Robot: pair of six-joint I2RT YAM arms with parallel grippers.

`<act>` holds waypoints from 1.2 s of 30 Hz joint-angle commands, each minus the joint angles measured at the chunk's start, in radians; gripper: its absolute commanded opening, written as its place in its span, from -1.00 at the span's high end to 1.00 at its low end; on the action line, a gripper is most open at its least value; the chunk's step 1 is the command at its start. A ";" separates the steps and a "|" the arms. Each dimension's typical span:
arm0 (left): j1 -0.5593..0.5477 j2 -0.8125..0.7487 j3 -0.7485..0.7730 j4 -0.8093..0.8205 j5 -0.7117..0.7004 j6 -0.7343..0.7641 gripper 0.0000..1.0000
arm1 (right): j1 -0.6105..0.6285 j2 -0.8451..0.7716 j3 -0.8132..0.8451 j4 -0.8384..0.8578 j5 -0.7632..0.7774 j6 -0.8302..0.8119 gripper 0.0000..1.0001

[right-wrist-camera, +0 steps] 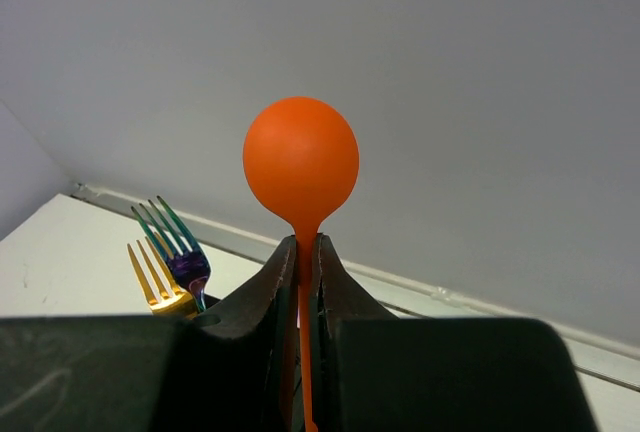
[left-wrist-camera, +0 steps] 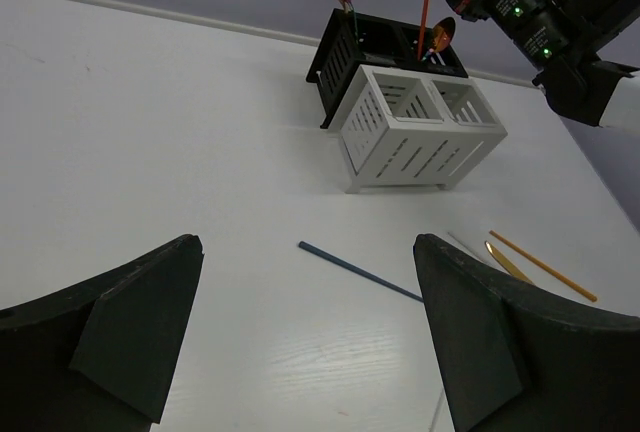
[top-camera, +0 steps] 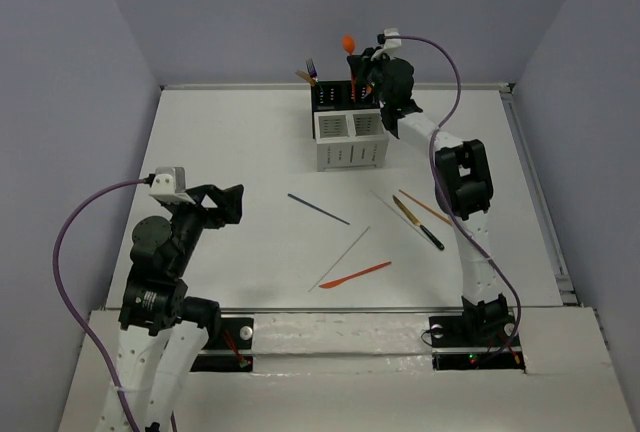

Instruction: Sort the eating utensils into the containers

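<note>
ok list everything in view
table: 1, white
containers: 4 joined, two white front, two black behind, far centre
forks: 2, gold and blue-purple, left black holder
orange spoon: 1, over right black holder
dark blue chopstick: 1, mid table
silver chopsticks: 2, one centre, one beside gold knife
orange knife: 1, beside the centre silver chopstick
gold knife: 1, black handle, right
gold chopstick: 1, beside that knife
purple cables: 2, one per arm
left gripper: 1, black, open, left side
right gripper: 1, black, shut on orange spoon
</note>
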 commanded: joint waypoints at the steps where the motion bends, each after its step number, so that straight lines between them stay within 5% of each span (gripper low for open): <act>1: 0.007 0.006 0.025 0.052 0.018 0.012 -0.98 | 0.001 -0.018 -0.011 0.094 0.005 -0.010 0.80; 9: 0.007 -0.005 0.024 0.053 0.018 0.011 -0.98 | 0.001 -0.106 -0.128 0.156 -0.010 -0.021 0.15; 16: 0.016 -0.022 0.021 0.056 0.021 0.009 -0.98 | 0.001 -0.291 -0.300 0.205 -0.031 -0.018 0.10; 22: 0.016 -0.035 0.021 0.056 0.023 0.008 -0.98 | 0.001 -0.511 -0.482 0.156 -0.038 0.017 0.22; 25: 0.016 -0.045 0.021 0.056 0.026 0.006 -0.98 | 0.001 -0.627 -0.536 0.022 -0.061 0.043 0.42; 28: 0.016 -0.057 0.018 0.056 0.027 0.003 -0.98 | 0.001 -0.786 -0.637 -0.221 -0.091 0.083 0.86; 36: 0.016 -0.063 0.012 0.064 0.049 -0.001 -0.98 | 0.048 -1.031 -0.932 -0.520 -0.137 0.159 0.86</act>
